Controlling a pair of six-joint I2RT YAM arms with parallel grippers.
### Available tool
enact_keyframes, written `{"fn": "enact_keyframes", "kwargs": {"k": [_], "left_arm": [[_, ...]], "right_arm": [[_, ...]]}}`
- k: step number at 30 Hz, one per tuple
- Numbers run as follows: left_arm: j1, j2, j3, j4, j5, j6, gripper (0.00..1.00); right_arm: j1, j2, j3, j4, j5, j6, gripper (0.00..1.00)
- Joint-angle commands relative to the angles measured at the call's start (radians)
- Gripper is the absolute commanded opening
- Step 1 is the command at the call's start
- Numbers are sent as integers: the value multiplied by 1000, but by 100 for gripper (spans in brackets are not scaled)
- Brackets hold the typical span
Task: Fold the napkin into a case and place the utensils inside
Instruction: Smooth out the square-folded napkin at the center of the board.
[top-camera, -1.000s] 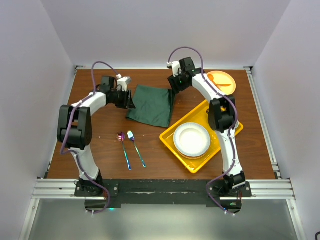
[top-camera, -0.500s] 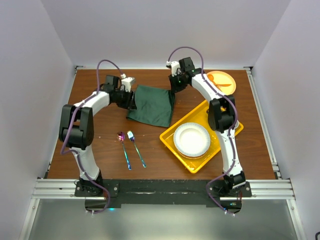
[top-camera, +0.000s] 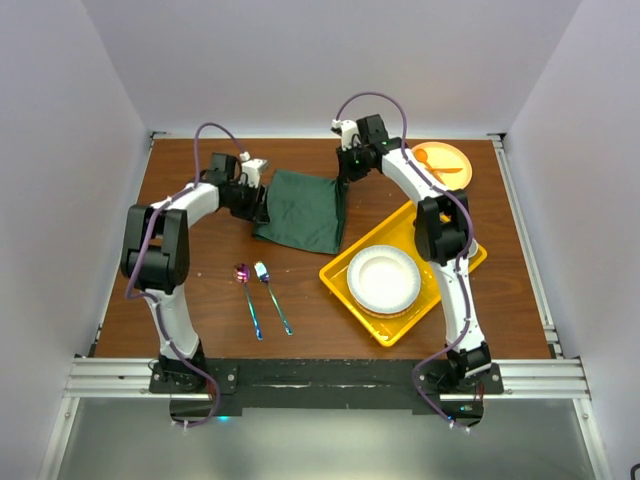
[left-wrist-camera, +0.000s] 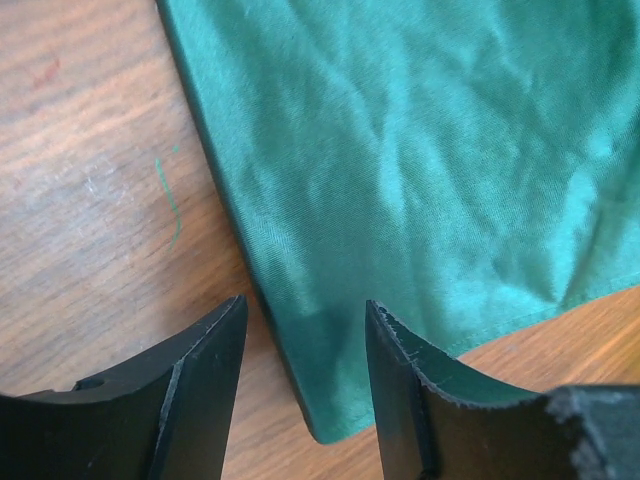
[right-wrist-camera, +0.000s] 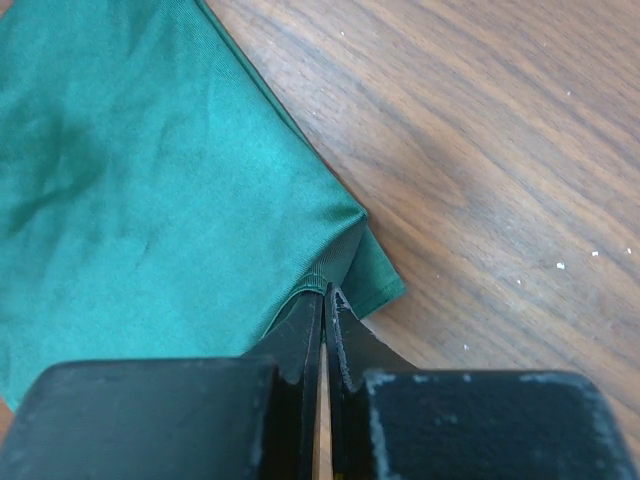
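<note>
Clenched since a second ago: right end effector (top-camera: 346, 172), parted then, now pinching the napkin (top-camera: 305, 208) at its upper right corner, upper middle of the top view. Same grip in the right wrist view: right end effector (right-wrist-camera: 325, 298) at bottom centre, jaws pressed flat together, cloth corner puckered and drawn into them, a lower layer of fabric poking out just to the right. Also lowered slightly: left end effector (top-camera: 259, 198), now at the napkin's left edge. Released in the left wrist view: left end effector (left-wrist-camera: 304, 305) at bottom of frame, jaws apart, straddling the cloth's edge close to a corner, fabric flat between them; can't tell whether actually touching the cloth. Napkin dark green, roughly square, at least two layers at the pinched corner, lying on the brown wooden surface (top-camera: 200, 300) between the two end effectors. Below and left of the napkin, well apart from it: purple-headed utensil (top-camera: 242, 274) and, just to its right, blue-green utensil (top-camera: 273, 300), both iridescent, handles toward bottom of frame. Right of centre: yellow tray (top-camera: 340, 275) with white plate (top-camera: 384, 278) in it, tray's upper left edge near the napkin's lower right corner. Upper right of surface: orange plate (top-camera: 445, 180) holding orange cutlery
</note>
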Motion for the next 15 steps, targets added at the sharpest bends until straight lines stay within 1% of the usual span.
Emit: {"fn": "enact_keyframes", "kwargs": {"k": [1, 4, 5, 6, 9, 10, 13, 15], "left_arm": [[35, 2, 40, 33, 53, -5, 55], [47, 1, 84, 27, 48, 23, 53], [47, 12, 99, 12, 48, 40, 53], [46, 19, 130, -5, 64, 49, 53], [40, 61, 179, -66, 91, 40, 56], [37, 70, 188, -91, 91, 31, 58], [29, 96, 182, -82, 75, -18, 59], [23, 111, 175, -71, 53, -40, 59]], "right_arm": [[4, -2, 2, 54, -4, 21, 0], [4, -16, -12, 40, 1, 14, 1], [4, -21, -18, 31, -1, 12, 5], [6, -28, -26, 29, 1, 11, 13], [6, -59, -69, 25, -1, 3, 20], [6, -68, -82, 22, -1, 0, 27], [6, -80, -96, 5, 4, 0, 36], [6, -86, -101, -9, 10, -2, 39]]}}
